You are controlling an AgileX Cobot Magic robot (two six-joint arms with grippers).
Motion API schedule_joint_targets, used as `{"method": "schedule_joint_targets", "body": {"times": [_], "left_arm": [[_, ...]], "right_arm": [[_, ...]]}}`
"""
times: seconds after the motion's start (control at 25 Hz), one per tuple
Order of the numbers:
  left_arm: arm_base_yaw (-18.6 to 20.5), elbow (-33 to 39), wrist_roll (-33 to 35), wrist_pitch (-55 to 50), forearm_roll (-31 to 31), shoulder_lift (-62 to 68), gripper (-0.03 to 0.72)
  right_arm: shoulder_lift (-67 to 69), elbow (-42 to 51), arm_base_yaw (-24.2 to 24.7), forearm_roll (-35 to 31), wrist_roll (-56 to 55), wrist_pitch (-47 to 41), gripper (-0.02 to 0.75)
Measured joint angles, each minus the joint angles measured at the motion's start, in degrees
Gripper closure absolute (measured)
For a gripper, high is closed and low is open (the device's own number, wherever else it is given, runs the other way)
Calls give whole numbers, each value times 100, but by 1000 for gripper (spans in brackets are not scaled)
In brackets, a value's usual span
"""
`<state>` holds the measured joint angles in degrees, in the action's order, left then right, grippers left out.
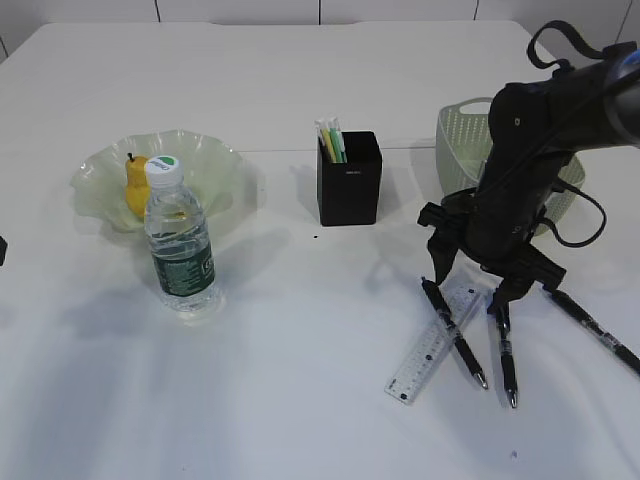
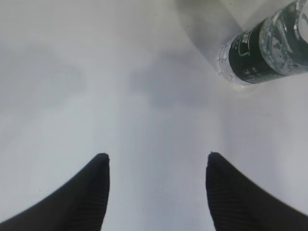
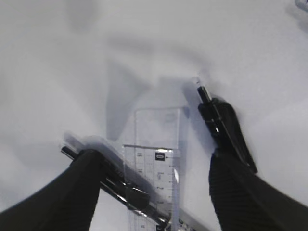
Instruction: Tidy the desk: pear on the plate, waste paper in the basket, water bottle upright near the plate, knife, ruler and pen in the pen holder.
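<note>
The right gripper (image 1: 468,283) is seen lowered over the front right of the desk (image 1: 300,400), its jaws spread wide and grasping nothing, with the clear ruler (image 1: 432,347) lying flat between the fingertips in the right wrist view. One black pen (image 1: 455,333) is laid across the ruler, a second black pen (image 1: 506,352) lies just beside the other fingertip, and a third pen (image 1: 595,331) rests further right, apart from the others. The left gripper (image 2: 158,166) is shown released and empty above bare desk, with the water bottle (image 1: 181,242) standing upright nearby, just in front of the plate (image 1: 215,165). The pear (image 1: 136,185) is seen on the plate, partly hidden behind the bottle. At the middle of the desk the black pen holder (image 1: 349,180) is pictured with green and yellow items standing in it, and the sage-green basket (image 1: 462,140) is placed behind the right arm. The waste paper cannot be made out.
</note>
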<state>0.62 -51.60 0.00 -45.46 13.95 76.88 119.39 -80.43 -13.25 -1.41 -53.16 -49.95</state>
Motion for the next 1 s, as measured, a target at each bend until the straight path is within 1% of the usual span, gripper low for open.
{"method": "schedule_joint_targets", "body": {"times": [0.84,1.0], "left_arm": [[0,0,0,44,10,0,241],[0,0,0,76,10,0,241]], "right_arm": [[121,0,-2,-74,12,112,215],[145,0,-2,-83,12,123,238]]}}
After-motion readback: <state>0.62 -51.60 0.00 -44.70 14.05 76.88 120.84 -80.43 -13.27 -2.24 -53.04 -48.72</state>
